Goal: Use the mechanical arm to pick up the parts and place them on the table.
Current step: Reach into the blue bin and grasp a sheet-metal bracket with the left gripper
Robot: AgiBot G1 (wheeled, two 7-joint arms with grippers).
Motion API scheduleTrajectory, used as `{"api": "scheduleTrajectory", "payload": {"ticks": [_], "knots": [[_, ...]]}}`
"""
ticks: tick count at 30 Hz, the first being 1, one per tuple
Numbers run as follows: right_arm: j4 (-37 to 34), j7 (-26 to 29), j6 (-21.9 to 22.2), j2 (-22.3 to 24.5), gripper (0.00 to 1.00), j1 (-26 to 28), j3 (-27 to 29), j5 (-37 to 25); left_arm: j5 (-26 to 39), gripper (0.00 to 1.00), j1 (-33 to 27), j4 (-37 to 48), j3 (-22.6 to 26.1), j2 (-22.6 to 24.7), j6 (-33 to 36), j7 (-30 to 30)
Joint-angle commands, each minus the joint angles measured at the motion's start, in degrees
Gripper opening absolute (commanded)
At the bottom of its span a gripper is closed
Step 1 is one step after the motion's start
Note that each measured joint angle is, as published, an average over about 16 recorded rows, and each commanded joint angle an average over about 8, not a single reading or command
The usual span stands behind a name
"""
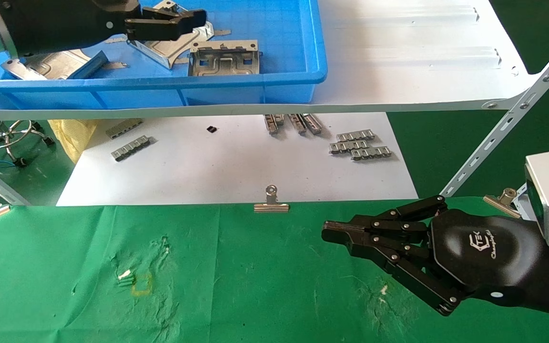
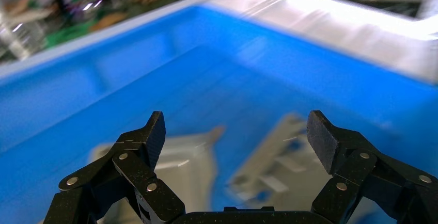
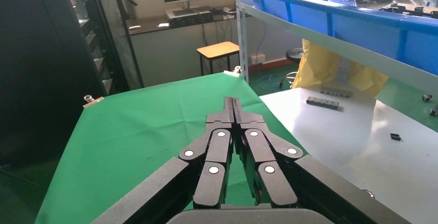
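Nearest, on this side of the blue bin [image 1: 255,81], the right gripper [image 1: 331,231] hovers over the green table [image 1: 231,286] with fingers pressed together, holding nothing. Farther off, the left gripper [image 2: 235,131] hangs inside the bin above the parts [image 1: 224,59], fingers spread wide and empty. The brackets look stiff, light and slick, so a bent-up rim seems the surest grip.

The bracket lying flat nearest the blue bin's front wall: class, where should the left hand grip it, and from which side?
Judging by its pose, grip the bracket by its bent-up far rim, coming from above: it lies flat in the blue bin, so only rims stand proud. The open left hand hovers just beyond it.
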Motion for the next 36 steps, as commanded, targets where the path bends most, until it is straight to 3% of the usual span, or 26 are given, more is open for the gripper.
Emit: {"api": "scheduleTrajectory", "payload": {"ticks": [1, 5, 6, 12, 14, 22, 36], "knots": [[0.0, 0.0, 0.0, 0.0, 0.00, 0.0, 0.0, 0.0, 1.6, 1.00, -2.4, 4.3, 0.7, 1.3, -2.1, 0.3], [0.0, 0.0, 0.0, 0.0, 0.00, 0.0, 0.0, 0.0, 3.5, 0.94, -4.9, 8.8, 1.9, 2.2, -3.9, 0.3], [0.0, 0.0, 0.0, 0.0, 0.00, 0.0, 0.0, 0.0, 4.0, 0.86, -5.3, 9.7, 2.2, 2.3, -4.3, 0.3], [0.0, 0.0, 0.0, 0.0, 0.00, 0.0, 0.0, 0.0, 6.8, 0.14, -7.2, 14.1, 4.0, 3.3, -8.6, -0.6], [0.0, 0.0, 0.0, 0.0, 0.00, 0.0, 0.0, 0.0, 7.1, 0.01, -7.5, 15.1, 4.2, 3.7, -10.8, -0.7], [0.0, 0.0, 0.0, 0.0, 0.00, 0.0, 0.0, 0.0, 7.5, 0.00, -7.8, 16.6, 4.4, 5.1, -16.9, -0.4], [0.0, 0.0, 0.0, 0.0, 0.00, 0.0, 0.0, 0.0, 8.5, 0.00, -8.2, 16.9, 5.1, 5.8, -15.2, -0.1]]}}
